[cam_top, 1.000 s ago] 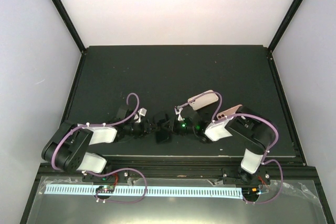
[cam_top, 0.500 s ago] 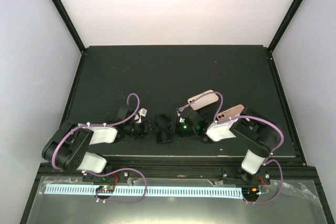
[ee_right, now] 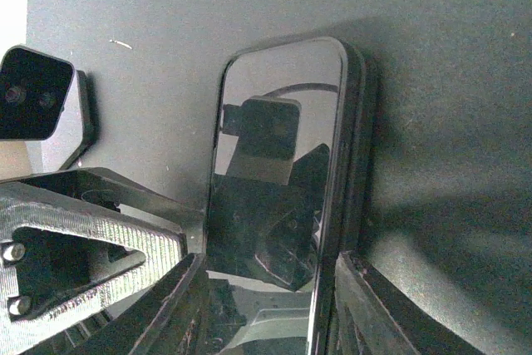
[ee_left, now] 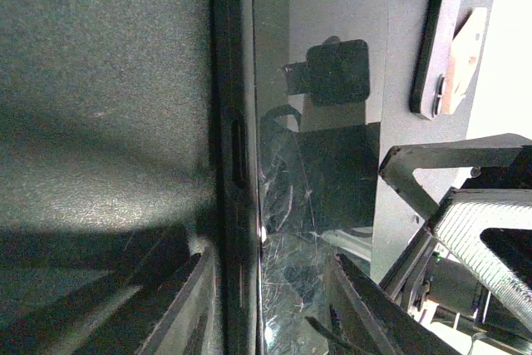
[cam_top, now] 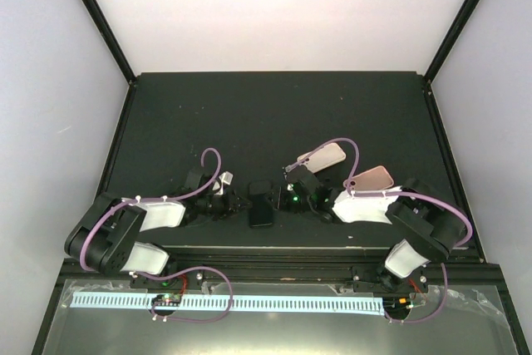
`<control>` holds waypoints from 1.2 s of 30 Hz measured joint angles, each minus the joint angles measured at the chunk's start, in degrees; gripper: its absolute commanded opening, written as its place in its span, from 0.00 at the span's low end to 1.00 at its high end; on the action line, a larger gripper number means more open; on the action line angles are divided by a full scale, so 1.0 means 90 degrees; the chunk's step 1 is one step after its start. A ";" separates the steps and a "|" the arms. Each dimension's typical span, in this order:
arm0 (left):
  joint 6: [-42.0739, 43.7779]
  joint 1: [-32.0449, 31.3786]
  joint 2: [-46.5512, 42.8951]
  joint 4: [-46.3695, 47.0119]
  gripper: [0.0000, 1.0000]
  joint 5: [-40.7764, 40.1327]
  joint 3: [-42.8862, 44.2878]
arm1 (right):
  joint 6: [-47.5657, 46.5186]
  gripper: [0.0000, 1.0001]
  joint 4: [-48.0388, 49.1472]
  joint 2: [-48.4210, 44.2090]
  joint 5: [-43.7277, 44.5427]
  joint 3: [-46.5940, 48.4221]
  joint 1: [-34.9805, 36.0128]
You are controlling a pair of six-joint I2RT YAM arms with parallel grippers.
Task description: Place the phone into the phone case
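A black phone [cam_top: 262, 205] lies flat on the dark table [cam_top: 274, 114] between my two grippers. Its glossy screen shows in the left wrist view [ee_left: 320, 164], and a black case [ee_left: 229, 139] wraps its edge. My left gripper [cam_top: 241, 204] is open: one finger lies along the case side and the other is over the screen [ee_left: 266, 263]. My right gripper [cam_top: 281, 199] straddles the phone's near end [ee_right: 268, 259], a finger against each long side of the phone [ee_right: 283, 164] and its case [ee_right: 353, 164].
Two pink phone-shaped items lie to the right, one [cam_top: 324, 156] beyond the right wrist and one [cam_top: 371, 178] partly under the right arm. The table's near edge is just behind both grippers. The left wrist's camera block [ee_right: 33, 93] is close beside the phone.
The phone went from tilted between the grippers to lying flat. The right arm's elbow swung to the right while its gripper stayed at the phone. The left arm barely moved.
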 measured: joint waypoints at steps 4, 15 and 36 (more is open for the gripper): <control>0.0063 0.0000 0.0010 -0.0066 0.38 -0.0044 0.0049 | -0.0051 0.38 -0.0090 0.0019 0.0046 0.0104 0.0000; 0.0100 0.0000 0.0146 0.0010 0.37 -0.0078 0.0083 | -0.0056 0.17 -0.0138 0.0279 0.0085 0.0211 -0.0012; 0.0015 -0.0002 0.0296 0.0192 0.30 -0.0012 0.0073 | -0.0104 0.33 -0.0022 0.0537 0.0100 0.0214 -0.0034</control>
